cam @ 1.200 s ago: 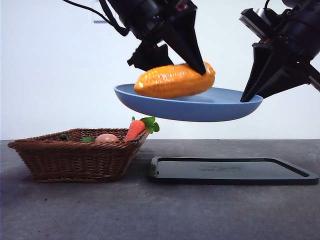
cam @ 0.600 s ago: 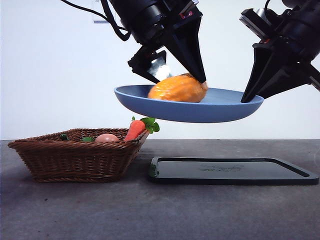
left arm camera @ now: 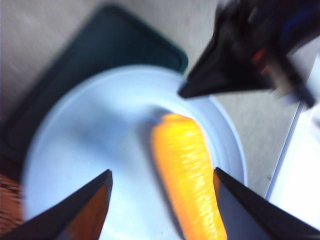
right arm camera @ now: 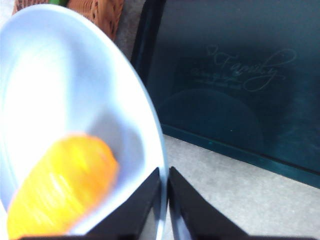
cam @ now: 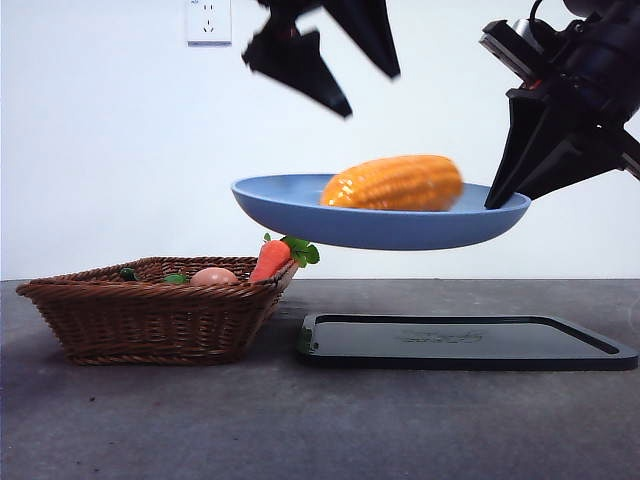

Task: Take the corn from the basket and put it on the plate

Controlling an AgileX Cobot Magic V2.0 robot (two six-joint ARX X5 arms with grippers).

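Note:
The orange-yellow corn (cam: 394,183) lies on its side on the light-blue plate (cam: 290,210), free of any gripper. The plate hangs in the air above the black tray, with my right gripper (cam: 500,195) shut on its right rim. The right wrist view shows that gripper (right arm camera: 164,175) pinching the plate's edge (right arm camera: 60,85), with the corn (right arm camera: 60,187) blurred. My left gripper (cam: 370,95) stands open above the plate, clear of the corn. Its wrist view shows the open left gripper (left arm camera: 161,172) over the corn (left arm camera: 187,175) and the plate (left arm camera: 95,140). The wicker basket (cam: 150,315) sits on the table at the left.
In the basket lie a carrot (cam: 272,256) with green leaves, a pale-orange egg-like ball (cam: 213,276) and small green pieces. A flat black tray (cam: 465,345) lies on the table to the right of the basket, under the raised plate.
My left gripper has let go of the corn and risen above the plate. The corn has swung round and now lies lengthwise nearer the plate's right side. The right gripper holds still.

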